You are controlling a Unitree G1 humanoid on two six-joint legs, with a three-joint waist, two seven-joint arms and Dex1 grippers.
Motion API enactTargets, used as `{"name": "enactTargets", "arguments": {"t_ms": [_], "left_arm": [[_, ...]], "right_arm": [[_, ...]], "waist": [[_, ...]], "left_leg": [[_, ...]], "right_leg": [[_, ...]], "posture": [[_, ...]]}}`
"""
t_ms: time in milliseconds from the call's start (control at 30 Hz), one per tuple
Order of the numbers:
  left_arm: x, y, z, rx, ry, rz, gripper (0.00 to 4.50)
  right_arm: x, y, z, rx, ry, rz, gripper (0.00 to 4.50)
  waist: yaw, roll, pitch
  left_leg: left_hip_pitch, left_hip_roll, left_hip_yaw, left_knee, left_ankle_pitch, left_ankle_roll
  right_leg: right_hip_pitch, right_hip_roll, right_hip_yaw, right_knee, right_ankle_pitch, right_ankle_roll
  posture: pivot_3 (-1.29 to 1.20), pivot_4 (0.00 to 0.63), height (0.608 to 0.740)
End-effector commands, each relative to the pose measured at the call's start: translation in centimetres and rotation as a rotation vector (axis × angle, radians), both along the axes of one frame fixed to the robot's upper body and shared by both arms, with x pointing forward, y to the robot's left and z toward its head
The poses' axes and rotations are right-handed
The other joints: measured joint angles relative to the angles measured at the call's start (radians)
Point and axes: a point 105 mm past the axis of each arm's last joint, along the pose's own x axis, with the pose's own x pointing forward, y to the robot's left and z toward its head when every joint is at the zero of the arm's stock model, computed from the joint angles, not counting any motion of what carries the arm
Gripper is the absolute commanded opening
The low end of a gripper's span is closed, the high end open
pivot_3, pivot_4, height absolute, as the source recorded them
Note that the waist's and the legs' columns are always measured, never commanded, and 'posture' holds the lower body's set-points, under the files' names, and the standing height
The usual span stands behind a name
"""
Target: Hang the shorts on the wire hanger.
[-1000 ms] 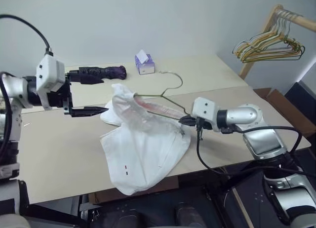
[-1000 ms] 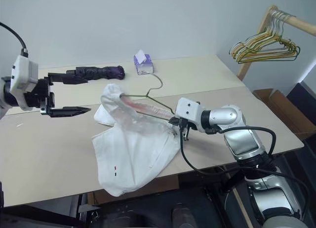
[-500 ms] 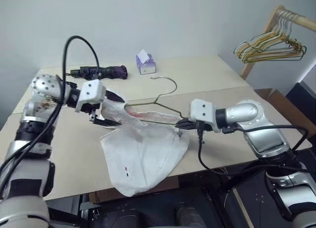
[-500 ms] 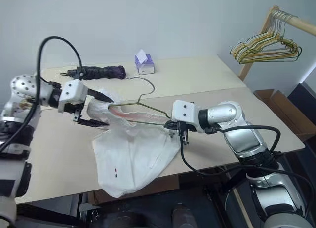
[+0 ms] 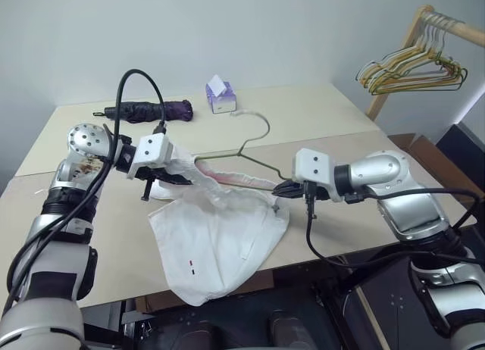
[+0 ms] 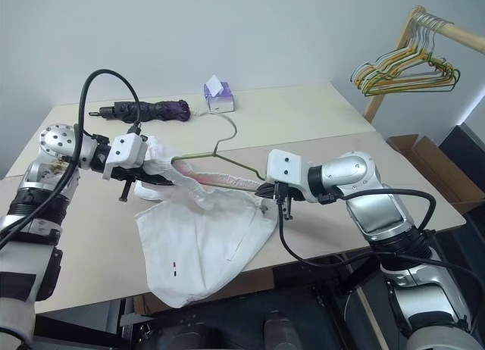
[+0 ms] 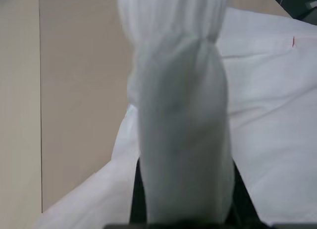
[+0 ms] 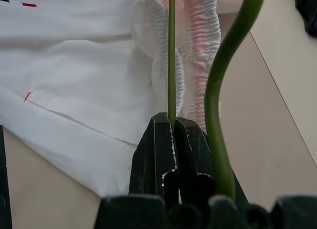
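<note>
**Pincers gripping both ends, waistband halfway on**

The left pincer [image 5: 176, 177] is clenching the shorts [image 5: 216, 240] by their gathered waistband; the right pincer [image 8: 173, 135] is clamping the wire hanger [image 5: 246, 154] at one end. The shorts are draping mid-table toward its near edge. Pulling unevenly is risking the thin fabric sliding off the wire.

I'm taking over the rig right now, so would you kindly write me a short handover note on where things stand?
Left gripper: shut on the shorts' gathered waistband.
Right gripper: shut on the wire hanger, at its lower corner.
Done: the waistband is threaded along the hanger's bar; hanger and waistband are held above the table.
Left: most of the fabric lies on the table and over its front edge; lift and settle the shorts evenly on the hanger.
</note>
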Motion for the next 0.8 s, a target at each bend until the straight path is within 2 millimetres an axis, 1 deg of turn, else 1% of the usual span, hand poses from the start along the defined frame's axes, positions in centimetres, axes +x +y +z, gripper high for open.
{"name": "enactTargets", "arguments": {"t_ms": [33,67,133,167,300,400,467,533,567,600,667,733,800], "left_arm": [[0.0,0.0,1.3,-0.046,-0.021,0.009,0.03],[0.0,0.0,1.4,-0.044,-0.018,0.013,0.03],[-0.2,0.2,1.5,-0.052,0.005,0.029,0.00],[-0.3,0.3,1.5,-0.053,0.010,0.032,0.00],[-0.6,1.0,1.1,-0.030,0.008,0.054,0.00],[-0.8,1.1,1.2,-0.077,0.022,0.084,0.00],[-1.0,1.1,1.1,-0.100,0.025,0.101,0.00],[-1.1,0.9,0.9,-0.129,0.020,0.120,0.00],[-1.1,0.7,0.8,-0.146,0.016,0.131,0.00],[-1.1,0.6,0.8,-0.170,0.014,0.143,0.00],[-1.2,0.5,0.7,-0.205,0.006,0.170,0.00],[-1.4,0.4,0.7,-0.225,0.008,0.185,0.00],[-1.5,0.4,0.7,-0.240,0.015,0.195,0.00]], "right_arm": [[-0.8,0.6,1.8,0.021,-0.056,0.070,0.00],[-0.8,0.6,1.8,0.020,-0.057,0.069,0.00],[-0.6,-0.1,1.8,-0.001,-0.073,0.058,0.60],[-0.7,-0.5,1.8,-0.005,-0.074,0.057,0.77],[0.4,-2.6,2.4,0.037,-0.071,-0.056,2.06],[1.5,-4.9,2.9,0.094,-0.076,-0.196,3.07],[2.0,-6.5,2.8,0.120,-0.078,-0.280,3.72],[1.8,-8.1,2.2,0.117,-0.071,-0.335,4.33],[1.7,-8.8,1.8,0.118,-0.065,-0.357,4.49],[1.7,-9.5,1.3,0.123,-0.056,-0.391,4.49],[1.8,-10.1,0.4,0.149,-0.030,-0.444,4.49],[1.6,-9.8,-0.8,0.185,-0.003,-0.455,4.49],[1.2,-8.5,-2.3,0.224,0.018,-0.423,4.49]], "waist": [[-0.001,0.000,0.000],[-0.001,0.000,0.000],[-0.002,0.000,0.000],[-0.002,0.000,0.000],[-0.002,0.000,0.000],[0.001,0.000,0.000],[0.006,0.000,0.000],[0.010,0.000,0.000],[0.012,0.000,0.000],[0.013,0.000,0.000],[0.014,0.000,0.000],[0.014,0.000,0.000],[0.012,-0.001,-0.001]], "left_leg": [[0.000,0.000,0.000,0.000,0.000,0.000],[0.000,0.000,0.000,0.000,0.000,0.000],[0.000,0.000,0.000,0.000,0.000,0.000],[0.000,0.000,0.000,0.000,0.000,0.000],[0.000,0.000,0.000,0.000,0.000,0.000],[0.000,0.000,-0.001,0.000,0.000,0.000],[0.000,0.000,0.000,0.000,0.000,0.000],[0.000,0.000,0.000,0.000,0.000,0.000],[0.000,0.000,0.000,0.000,0.000,0.000],[0.001,0.000,0.000,0.000,0.000,0.000],[0.001,-0.001,0.000,0.000,0.000,0.000],[0.002,-0.001,0.000,0.000,0.000,0.000],[0.003,0.000,0.000,0.000,0.000,0.000]], "right_leg": [[0.000,0.000,0.000,0.000,0.000,0.000],[0.000,0.000,0.000,0.000,0.000,0.000],[0.000,0.000,0.000,0.000,0.000,0.000],[0.000,0.000,0.000,0.000,0.000,0.000],[0.000,0.000,0.000,0.000,0.000,0.000],[0.000,-0.001,0.000,0.001,0.000,0.000],[0.000,-0.001,0.000,0.001,0.000,0.000],[0.000,-0.002,0.000,0.001,0.000,0.000],[0.000,-0.002,0.000,0.001,0.000,0.000],[0.001,-0.002,0.000,0.001,0.000,0.000],[0.002,-0.002,0.000,0.001,0.000,0.000],[0.002,-0.003,0.000,0.001,0.000,0.000],[0.003,-0.002,0.000,0.001,0.000,0.000]], "posture": [[-0.16,0.000,0.740],[-0.16,0.000,0.740],[-0.15,0.000,0.740],[-0.15,0.000,0.740],[-0.14,0.000,0.740],[-0.14,0.000,0.740],[-0.13,0.005,0.740],[-0.13,0.007,0.740],[-0.13,0.007,0.740],[-0.13,0.008,0.740],[-0.12,0.009,0.740],[-0.12,0.008,0.740],[-0.12,0.006,0.740]]}}
